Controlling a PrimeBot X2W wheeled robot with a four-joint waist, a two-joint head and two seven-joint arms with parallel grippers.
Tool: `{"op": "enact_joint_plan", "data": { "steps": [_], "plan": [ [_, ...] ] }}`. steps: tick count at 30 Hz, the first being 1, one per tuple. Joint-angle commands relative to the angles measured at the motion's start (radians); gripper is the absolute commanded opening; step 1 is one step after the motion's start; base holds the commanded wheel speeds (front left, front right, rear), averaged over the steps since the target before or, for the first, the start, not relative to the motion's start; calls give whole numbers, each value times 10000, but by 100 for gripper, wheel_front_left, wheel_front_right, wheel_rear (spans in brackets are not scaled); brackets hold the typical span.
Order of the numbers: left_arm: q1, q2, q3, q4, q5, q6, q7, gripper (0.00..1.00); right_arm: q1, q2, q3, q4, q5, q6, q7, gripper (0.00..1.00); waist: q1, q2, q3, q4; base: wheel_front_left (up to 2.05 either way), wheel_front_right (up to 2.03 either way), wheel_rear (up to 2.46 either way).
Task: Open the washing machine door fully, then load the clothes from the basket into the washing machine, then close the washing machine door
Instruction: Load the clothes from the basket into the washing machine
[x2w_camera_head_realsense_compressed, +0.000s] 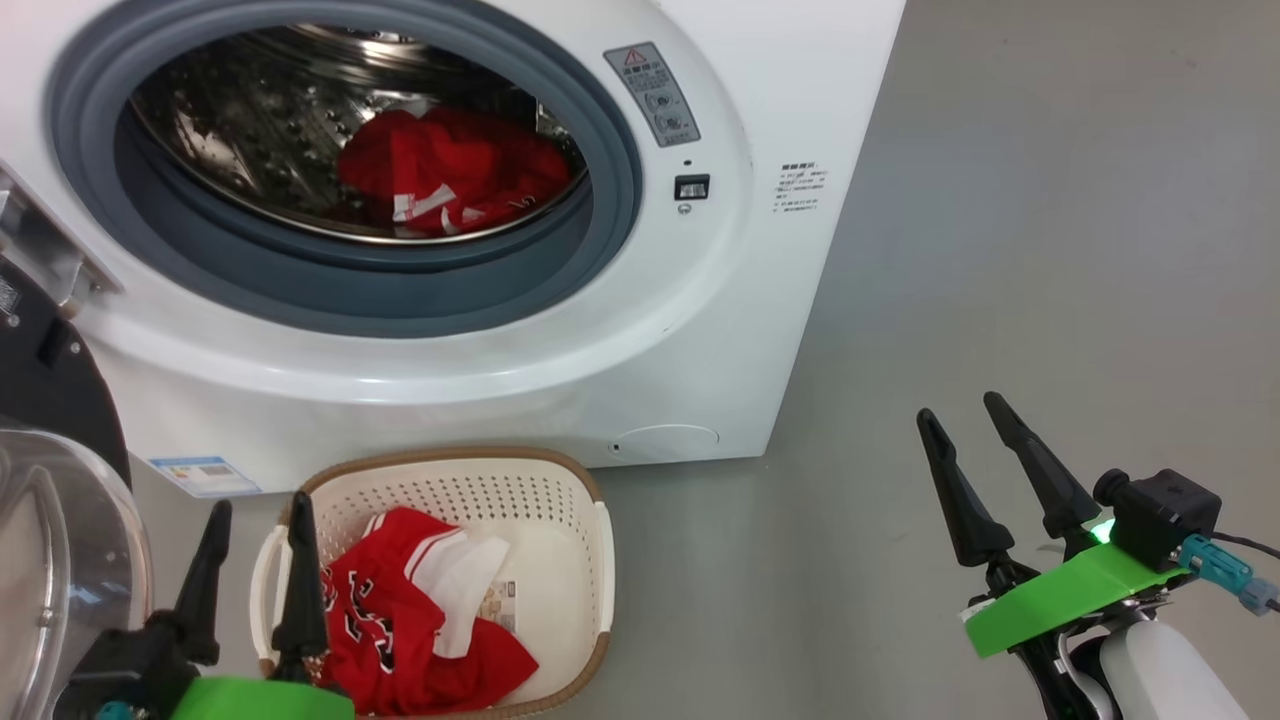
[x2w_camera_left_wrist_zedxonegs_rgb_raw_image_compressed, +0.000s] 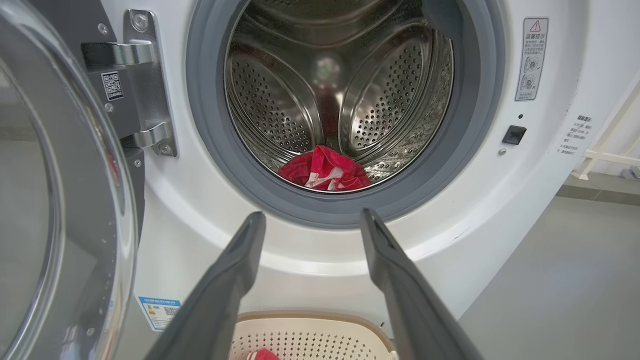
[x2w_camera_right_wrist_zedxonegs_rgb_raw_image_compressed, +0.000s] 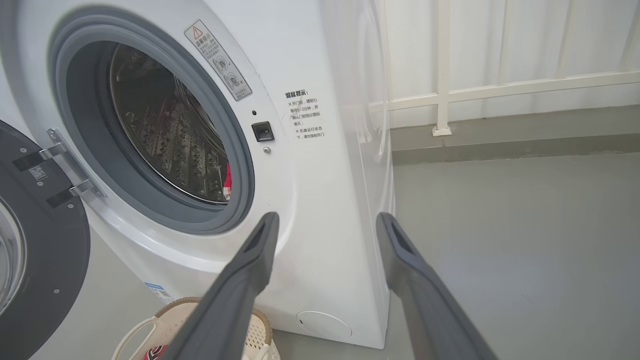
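Grey floor (x2w_camera_head_realsense_compressed: 1050, 250) under right gripper (x2w_camera_head_realsense_compressed: 960, 407) (fingers (x2w_camera_head_realsense_compressed: 958, 500) apart)

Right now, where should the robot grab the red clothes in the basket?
Probably pinch the crumpled red fold in the middle of the clothes, coming straight down from above. The walls of the basket close off the sides, and the open left tool is the nearer one.

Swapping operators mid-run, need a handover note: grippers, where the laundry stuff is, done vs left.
Left gripper open, empty, by the basket's left rim.
Right gripper open, empty, above floor right of the washing machine.
Washing machine door swung open at left.
One red garment in the drum; red-and-white clothes in the basket.
Done: door open, one garment loaded. Left: load the rest, close the door.
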Motion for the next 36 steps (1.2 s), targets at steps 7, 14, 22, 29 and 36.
{"op": "enact_joint_plan", "data": {
  "steps": [7,14,22,29,36],
  "plan": [
    [-871,147,115,333,-23,51,-51,100,-405,-16,122,-375,18,16,-46,100,0,0,645,-36,0,0,0],
    [-1412,257,54,898,-32,7,-51,100,-680,122,84,-449,5,16,-46,100,0,0,1325,-181,0,0,0],
    [-2073,526,55,1637,-38,-25,-51,100,-1039,245,29,-587,-32,16,-46,100,0,0,2187,-406,0,0,0],
    [-2787,887,-65,2547,19,-48,-47,100,-1422,408,25,-757,-63,16,-46,100,0,0,3074,-626,0,0,0],
    [-3536,1226,-78,3814,-83,-67,-37,100,-1791,515,39,-874,-112,16,-46,100,0,0,3836,-835,0,0,0]
  ]
}}
